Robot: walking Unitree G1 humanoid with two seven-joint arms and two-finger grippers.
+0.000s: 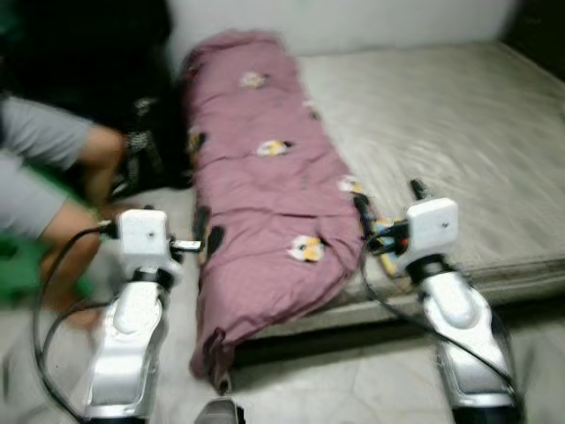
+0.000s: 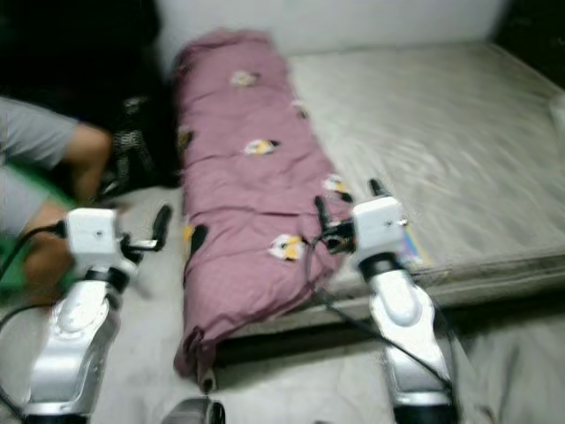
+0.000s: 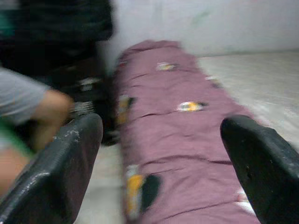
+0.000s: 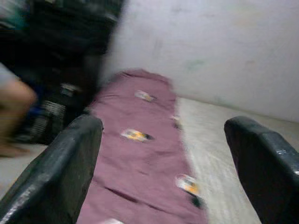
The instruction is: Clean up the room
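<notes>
— Mauve cloth ran up the middle of the frame: what was it?

— It was a long folded blanket with small yellow-and-black patches, lying along the left edge of a pale grey mattress. Its near end hung over the mattress corner toward the tiled floor at the lower centre. The picture was blurred.

— Where were the robot's arms?

— Both silver arms rose from the bottom of the frame. The left gripper sat at lower left, its black fingers spread apart, holding nothing, just beside the blanket's left edge. The right gripper sat at lower right, above the mattress's front edge, just beside the blanket's right edge. Its fingers were also spread wide, holding nothing.

— Was anyone else there?

— Yes. A person in grey clothing sat at the far left, with bare knees bent, in front of a dark bag at upper left. A white wall ran behind the mattress.
</notes>
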